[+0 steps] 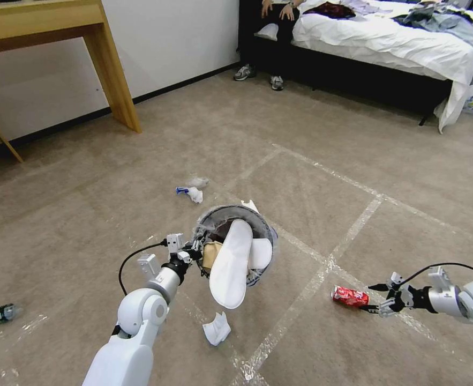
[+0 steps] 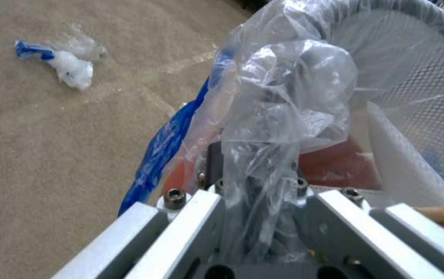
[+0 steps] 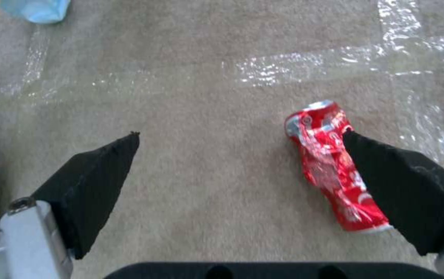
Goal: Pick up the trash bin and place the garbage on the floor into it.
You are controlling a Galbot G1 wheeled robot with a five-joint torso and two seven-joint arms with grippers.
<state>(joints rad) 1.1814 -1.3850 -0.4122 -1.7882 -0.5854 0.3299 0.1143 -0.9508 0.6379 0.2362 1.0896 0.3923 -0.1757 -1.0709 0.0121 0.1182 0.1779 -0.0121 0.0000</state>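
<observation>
Beige carpet floor (image 1: 311,139) with white tape lines spreads out past a wooden counter (image 1: 49,24) and a bed (image 1: 386,37). Near the middle is the trash bin (image 1: 263,225), tipped so its mouth shows, with a clear bag over its rim. The left pincer (image 1: 196,254) is clamped tight on the bag beside the bin's rim. A white slipper (image 1: 230,265) sticks out of the bin, with something brown beside it.

To the right of the bin, a crushed red can (image 1: 350,295) lies beside the tape. The right pincer (image 1: 375,297) is wide open, low over the carpet, with one finger just beside the can.

A white tissue (image 1: 216,328) lies just in front of the bin. A blue and white wrapper (image 1: 191,191) lies behind the bin. A small bottle (image 1: 1,313) lies far to the bin's left.
</observation>
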